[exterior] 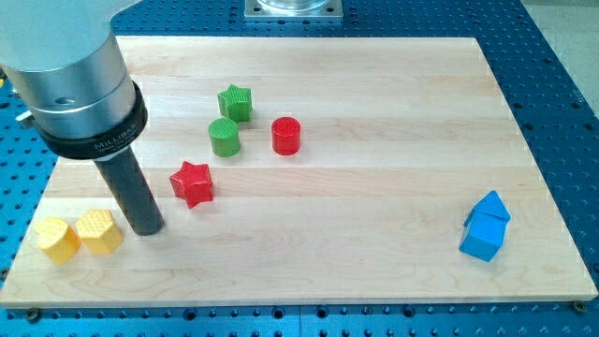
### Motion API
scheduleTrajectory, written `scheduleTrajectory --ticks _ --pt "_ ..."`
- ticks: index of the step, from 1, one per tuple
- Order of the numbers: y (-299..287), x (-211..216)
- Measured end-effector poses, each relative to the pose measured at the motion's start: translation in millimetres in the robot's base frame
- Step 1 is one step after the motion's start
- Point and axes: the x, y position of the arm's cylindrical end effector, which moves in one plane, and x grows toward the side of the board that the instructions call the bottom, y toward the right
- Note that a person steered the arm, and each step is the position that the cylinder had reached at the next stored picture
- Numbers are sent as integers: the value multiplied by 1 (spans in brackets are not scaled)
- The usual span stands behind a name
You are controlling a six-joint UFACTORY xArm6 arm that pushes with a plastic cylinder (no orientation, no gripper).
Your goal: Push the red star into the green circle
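The red star (192,183) lies on the wooden board at the view's left of middle. The green circle (224,137) stands above it and a little to the right, a short gap apart. My tip (147,227) rests on the board just left of and below the red star, not touching it. The dark rod rises from the tip to the large silver arm end at the view's top left.
A green star (235,102) sits right above the green circle. A red circle (286,135) stands to the circle's right. Two yellow blocks (58,241) (99,231) lie left of my tip. Two blue blocks (486,226) lie at the view's right. The board's edge (281,301) runs along the bottom.
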Motion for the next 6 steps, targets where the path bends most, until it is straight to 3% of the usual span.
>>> scheduleTrajectory --ticks 2,3,5,6 --pt "18 -1" --pt "40 -19" --pt "29 -45" --pt "115 -89"
